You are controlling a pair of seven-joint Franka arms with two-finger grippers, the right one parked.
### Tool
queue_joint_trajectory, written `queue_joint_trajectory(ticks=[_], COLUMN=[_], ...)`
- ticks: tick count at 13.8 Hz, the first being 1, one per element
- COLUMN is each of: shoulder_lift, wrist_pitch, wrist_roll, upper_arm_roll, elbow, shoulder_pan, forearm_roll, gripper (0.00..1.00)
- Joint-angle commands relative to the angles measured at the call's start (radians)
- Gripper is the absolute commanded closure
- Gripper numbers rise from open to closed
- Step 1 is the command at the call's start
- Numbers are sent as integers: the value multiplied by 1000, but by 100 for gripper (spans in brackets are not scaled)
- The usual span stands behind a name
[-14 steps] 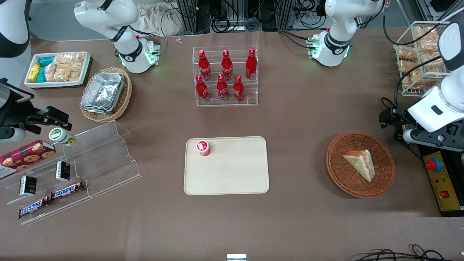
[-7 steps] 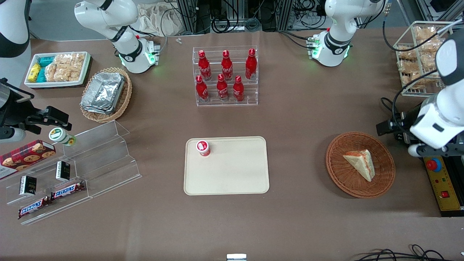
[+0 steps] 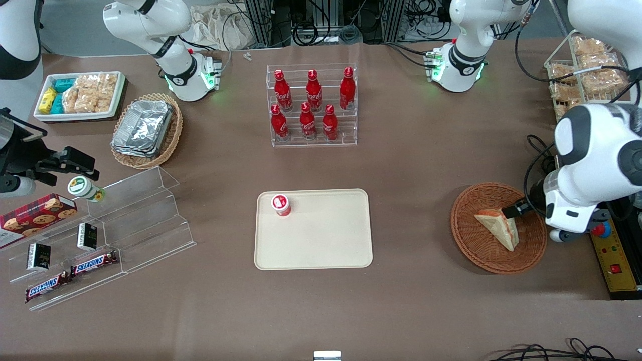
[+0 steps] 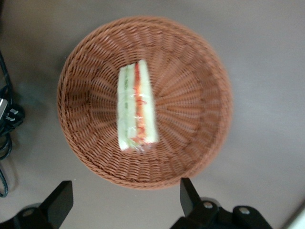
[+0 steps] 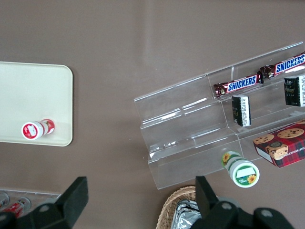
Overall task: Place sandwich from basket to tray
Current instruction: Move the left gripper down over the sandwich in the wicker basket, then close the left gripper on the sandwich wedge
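The sandwich (image 3: 498,226), a pale bread wedge with an orange-red filling edge, lies in the round reddish-brown wicker basket (image 3: 471,243) toward the working arm's end of the table. In the left wrist view the sandwich (image 4: 137,107) lies at the middle of the basket (image 4: 195,109). The left arm's gripper (image 3: 516,208) hovers over the basket's rim, beside the sandwich and apart from it. Its fingers (image 4: 188,193) stand wide open and hold nothing, with the gripper (image 4: 125,198) above the basket's edge. The cream tray (image 3: 321,240) lies flat at the table's middle.
A small red-capped bottle (image 3: 281,204) stands on the tray's corner. A clear rack of red bottles (image 3: 312,105) stands farther from the camera than the tray. A wire rack of snack bags (image 3: 584,75) and a yellow control box (image 3: 614,258) flank the working arm.
The left arm has come down and its gripper now hangs over the basket's rim next to the sandwich. The sandwich, basket and tray have not moved.
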Motion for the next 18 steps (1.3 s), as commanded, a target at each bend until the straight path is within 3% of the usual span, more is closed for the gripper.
queue_joint_trajectory(ticks=[1,7,13,14,15,18], shoulder_lift=[27,87,156,166,170,173], wrist_pitch=[138,275,321,332,337,335], wrist_roll=[-54,-60,-228,-261,-287,-307], upper_arm_roll=[-1,54,51,48,46,43], elbow=[-91,-163,-142,-134,-131,-114], shoulder_pan=[1,9,9,6,4,1], forearm_roll=[49,49,40,38,38,35], gripper=[0,0,1,7,24,99])
